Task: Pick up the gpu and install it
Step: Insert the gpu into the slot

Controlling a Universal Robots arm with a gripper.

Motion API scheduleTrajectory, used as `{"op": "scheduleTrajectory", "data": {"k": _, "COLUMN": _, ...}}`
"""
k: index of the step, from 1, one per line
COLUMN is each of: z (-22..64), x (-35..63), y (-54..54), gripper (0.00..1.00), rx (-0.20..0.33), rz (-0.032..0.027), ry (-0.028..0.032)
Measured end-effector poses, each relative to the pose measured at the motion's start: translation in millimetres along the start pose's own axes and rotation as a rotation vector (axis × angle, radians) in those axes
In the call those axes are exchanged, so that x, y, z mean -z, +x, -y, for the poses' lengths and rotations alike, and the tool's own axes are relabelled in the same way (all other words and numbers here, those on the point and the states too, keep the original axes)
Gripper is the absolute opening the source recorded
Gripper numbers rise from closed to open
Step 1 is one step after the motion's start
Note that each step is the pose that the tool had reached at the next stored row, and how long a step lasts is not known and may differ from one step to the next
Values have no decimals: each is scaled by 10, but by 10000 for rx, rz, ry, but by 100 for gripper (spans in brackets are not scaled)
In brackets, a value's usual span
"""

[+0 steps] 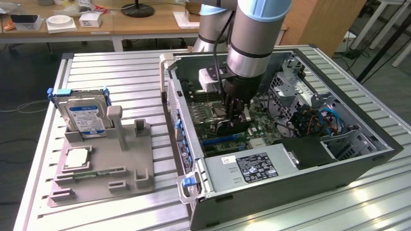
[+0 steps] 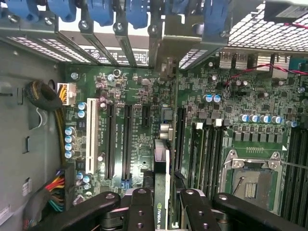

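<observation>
On the slatted bench (image 1: 115,72), an open case (image 1: 359,166) is laid on its side, with a grey fixture (image 1: 96,173) set beside it toward the exterior view's left, on which a hard drive (image 1: 86,118) is stood upright. Inside the case, the arm (image 1: 253,38) is reached down over the green motherboard (image 2: 139,139). The gpu (image 2: 161,168) is held edge-on in the closed pincer (image 2: 162,211), clamped between the fingers (image 2: 139,209) just above the board and lined up along the expansion slots (image 2: 127,139).
</observation>
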State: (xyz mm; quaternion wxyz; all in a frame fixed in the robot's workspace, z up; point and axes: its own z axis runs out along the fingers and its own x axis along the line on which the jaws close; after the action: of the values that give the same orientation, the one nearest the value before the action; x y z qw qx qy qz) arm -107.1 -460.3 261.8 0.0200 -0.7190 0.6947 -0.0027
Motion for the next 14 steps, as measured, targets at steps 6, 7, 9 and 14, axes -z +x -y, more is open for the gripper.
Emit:
{"op": "scheduleTrajectory", "data": {"k": 6, "z": -30, "x": -3, "y": -1, "gripper": 26, "rx": -1, "rz": 2, "ry": 2}}
{"op": "scheduleTrajectory", "data": {"k": 7, "z": -34, "x": -2, "y": -2, "gripper": 26, "rx": -1, "rz": 1, "ry": 0}}
{"op": "scheduleTrajectory", "data": {"k": 9, "z": -43, "x": -3, "y": -1, "gripper": 26, "rx": -1, "rz": 2, "ry": 1}}
{"op": "scheduleTrajectory", "data": {"k": 14, "z": -52, "x": -10, "y": -1, "gripper": 26, "rx": -1, "rz": 0, "ry": 1}}
